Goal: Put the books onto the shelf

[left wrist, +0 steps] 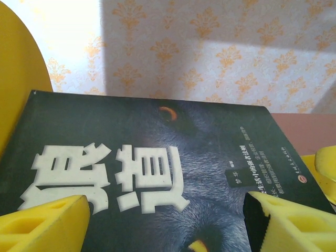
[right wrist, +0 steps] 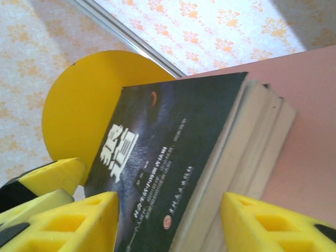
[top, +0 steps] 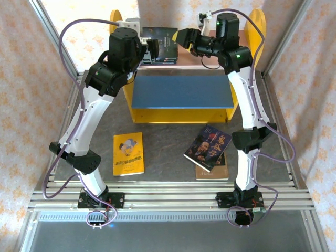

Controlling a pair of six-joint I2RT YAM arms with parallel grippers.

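Left gripper (left wrist: 165, 205) jaws are held apart across the dark-covered book (left wrist: 157, 152); right gripper (right wrist: 170, 202) jaws, likewise apart, are set astride its stack (right wrist: 252, 152), probably to square it.

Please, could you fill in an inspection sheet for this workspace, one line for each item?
Surface: dark grey table, metal rails at its near edge.
Job's things: shelf; stack of books lying on its pink board; on the table a yellow book, and a dark book lying over a brown book.
Clutter: nothing seen.
Grippers: left gripper and right gripper both open, at the stack.
Cables: purple cables loop loosely off both arms.
Surroundings: floral walls, metal frame posts.
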